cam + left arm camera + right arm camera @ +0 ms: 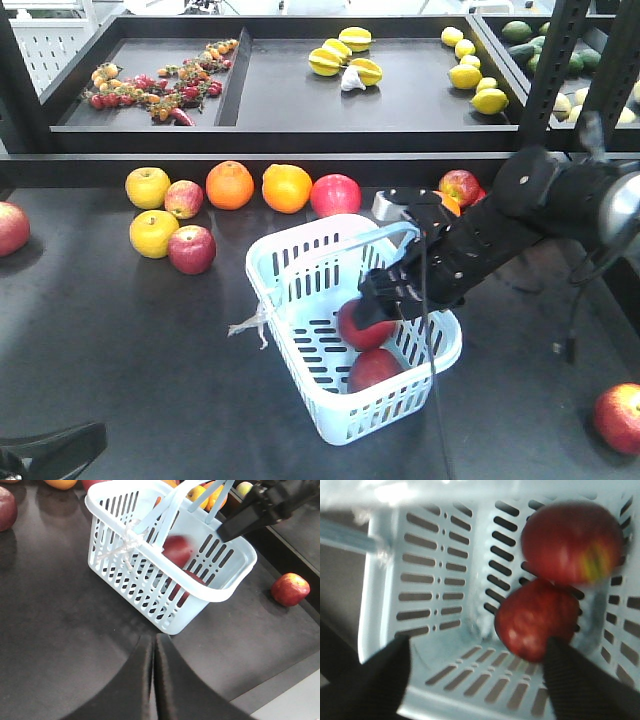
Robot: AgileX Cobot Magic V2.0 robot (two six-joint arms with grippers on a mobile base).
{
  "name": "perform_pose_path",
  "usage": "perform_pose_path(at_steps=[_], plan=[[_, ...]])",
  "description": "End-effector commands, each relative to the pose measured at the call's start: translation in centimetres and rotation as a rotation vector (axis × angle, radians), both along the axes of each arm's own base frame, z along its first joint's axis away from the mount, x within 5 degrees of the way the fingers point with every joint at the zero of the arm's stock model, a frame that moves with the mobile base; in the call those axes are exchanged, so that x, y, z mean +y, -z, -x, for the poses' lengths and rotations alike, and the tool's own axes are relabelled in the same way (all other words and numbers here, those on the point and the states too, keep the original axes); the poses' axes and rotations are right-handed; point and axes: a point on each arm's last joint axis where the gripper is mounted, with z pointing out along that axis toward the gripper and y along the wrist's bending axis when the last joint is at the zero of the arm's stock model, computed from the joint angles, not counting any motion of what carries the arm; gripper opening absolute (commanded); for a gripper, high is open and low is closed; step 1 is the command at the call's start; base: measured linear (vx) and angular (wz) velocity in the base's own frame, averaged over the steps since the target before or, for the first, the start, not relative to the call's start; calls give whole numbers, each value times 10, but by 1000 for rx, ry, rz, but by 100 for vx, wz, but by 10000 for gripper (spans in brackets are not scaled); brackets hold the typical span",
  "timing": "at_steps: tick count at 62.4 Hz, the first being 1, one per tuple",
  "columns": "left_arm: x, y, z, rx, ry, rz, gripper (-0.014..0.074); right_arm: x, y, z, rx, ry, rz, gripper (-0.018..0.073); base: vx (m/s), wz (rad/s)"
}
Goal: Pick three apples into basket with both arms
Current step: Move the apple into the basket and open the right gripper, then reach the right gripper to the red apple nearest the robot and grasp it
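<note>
The left gripper (152, 680) sat pressed together low over the table (50, 630). The right gripper (475, 675) reached spread down into the basket (290, 250), holding nothing; two apples (537, 622) lay there. They looked firm, smooth and weighty, best pinched across the widest part.

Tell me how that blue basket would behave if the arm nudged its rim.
The basket looks like thin slotted plastic, so probably light and apt to slide on the smooth dark table. Two apples inside likely steady it somewhat, though they could roll.
</note>
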Motion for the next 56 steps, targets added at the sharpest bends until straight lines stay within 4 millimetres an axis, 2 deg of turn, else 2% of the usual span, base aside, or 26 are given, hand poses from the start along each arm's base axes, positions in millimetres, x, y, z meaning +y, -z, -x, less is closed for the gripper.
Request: perform_pose_path(at_steps=[1,11,17,22,29,35,39,46,51,56], plan=[[0,-10,-4,-32,-29,35,-7,-6,-41,9,-96,-4,12,329,0,0],[0,-10,-4,-32,-29,35,-7,-20,-73,25,-189,-16,100,-16,0,0],[0,-10,-4,-32,-29,35,-7,-32,-93,37,-216,21,111,-10,0,0],[0,-10,-4,-31,-29,35,-7,-49,-109,45,-240,69,117,-8,0,0],[0,-10,-4,-31,-28,35,-7,-90,-128,52,-282,199,141,-8,0,0],[0,-10,-4,-30,-27,35,-7,-133,-137,58,-283,343,162,-8,0,0],[0,-10,-4,-30,-27,35,-7,-164,-137,63,-254,433,182,-8,0,0],[0,-10,-4,-30,-27,35,-7,-206,-129,74,-201,571,198,-8,0,0],[0,-10,-4,-31,-28,35,-6,-224,-117,80,-180,645,210,-8,0,0],[0,-10,-4,-32,-30,35,-6,-234,-101,85,-152,682,239,-3,0,0]])
